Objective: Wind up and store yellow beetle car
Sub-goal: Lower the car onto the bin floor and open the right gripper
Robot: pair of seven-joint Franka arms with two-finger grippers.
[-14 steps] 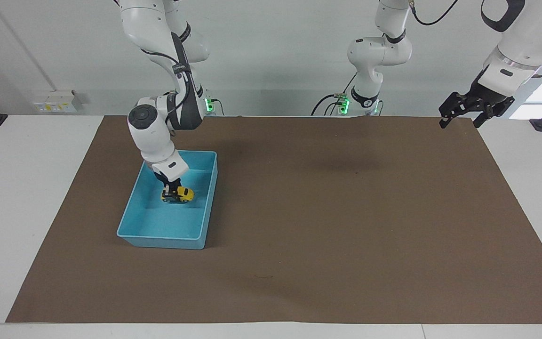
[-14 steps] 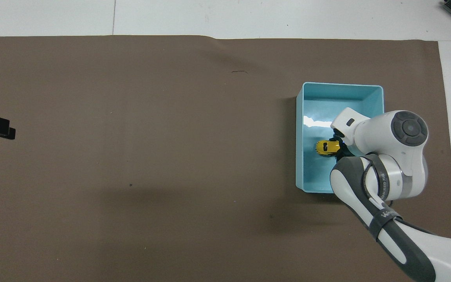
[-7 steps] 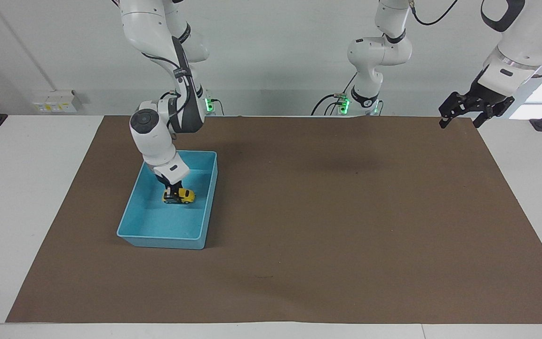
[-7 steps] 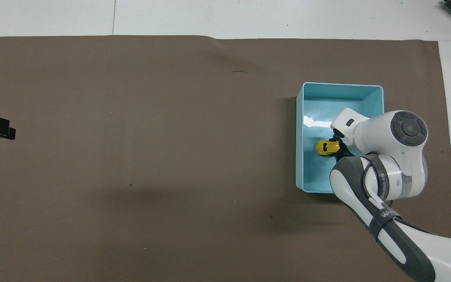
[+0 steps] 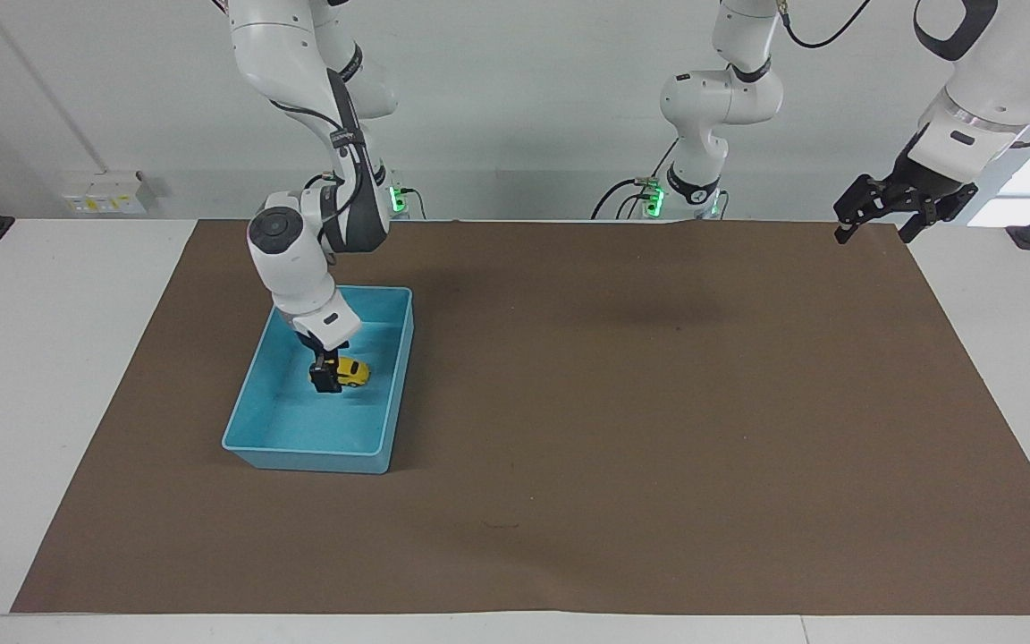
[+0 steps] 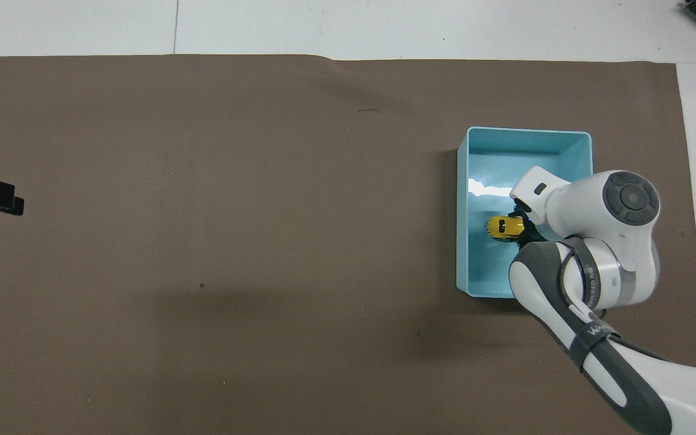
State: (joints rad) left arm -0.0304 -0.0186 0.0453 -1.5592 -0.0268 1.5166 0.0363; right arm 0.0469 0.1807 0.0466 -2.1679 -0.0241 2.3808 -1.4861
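Bright yellow, the tiny rounded beetle toy car (image 5: pixel 352 370) sits on the floor of the light blue rectangular plastic bin (image 5: pixel 394 394). The right gripper (image 5: pixel 325 377) reaches into the bin at the car's end toward the right arm's edge of the counter; whether its fingers stand apart or clamp the car cannot be told, and from above the wrist hides them. The left gripper (image 5: pixel 873 219) waits, fingers apart, over the brown mat (image 5: pixel 658 429).

Yellow beetle car (image 5: pixel 351 370) rests upright inside bin (image 5: pixel 394 376).
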